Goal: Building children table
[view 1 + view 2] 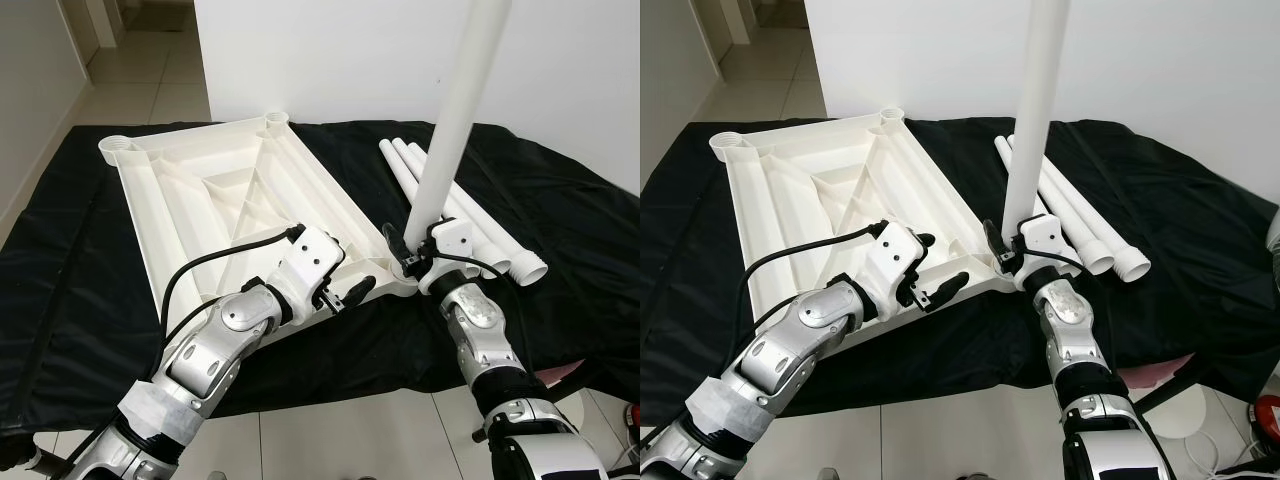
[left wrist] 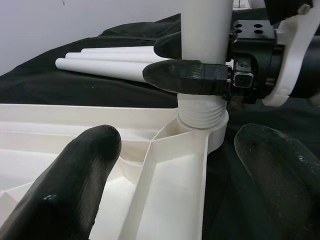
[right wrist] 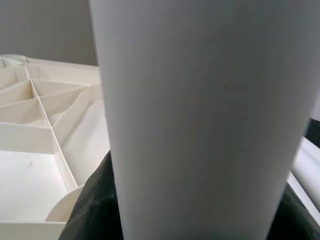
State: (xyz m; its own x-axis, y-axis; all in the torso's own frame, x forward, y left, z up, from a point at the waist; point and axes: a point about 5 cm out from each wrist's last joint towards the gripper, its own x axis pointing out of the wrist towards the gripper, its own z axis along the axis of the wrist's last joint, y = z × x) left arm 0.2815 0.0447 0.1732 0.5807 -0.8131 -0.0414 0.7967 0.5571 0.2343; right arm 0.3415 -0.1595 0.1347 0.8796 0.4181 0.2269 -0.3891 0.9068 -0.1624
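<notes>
A white plastic tabletop (image 1: 220, 200) lies upside down on a black cloth (image 1: 560, 220) that covers a low surface, its ribbed underside facing up. Round sockets show at its two far corners, and the near right corner socket (image 2: 202, 131) holds the threaded end of a white leg (image 1: 455, 110) that stands nearly upright, leaning slightly; the top of the leg is cut off by the upper edge of the head views. The right gripper (image 1: 418, 250) pinches this leg low down, just above the socket, with one black finger (image 2: 187, 76) across the front of the tube and the other partly hidden behind it. From the right wrist the leg (image 3: 200, 120) is so close that it blocks most of what lies beyond, leaving just a strip of the tabletop's ribs (image 3: 35, 125) to one side. The left gripper (image 1: 345, 290) rests at the near edge of the tabletop beside that corner, its two fingers (image 2: 70, 175) spread apart, one over the ribbed tray and one over the cloth; whether they touch the plastic cannot be told. Three more spare legs (image 1: 480, 225) lie side by side on the cloth just right of the tabletop, partly hidden behind the standing leg and the right gripper. Pale floor tiles (image 1: 140, 70) run off at the far left beside a white wall (image 1: 340, 50).
</notes>
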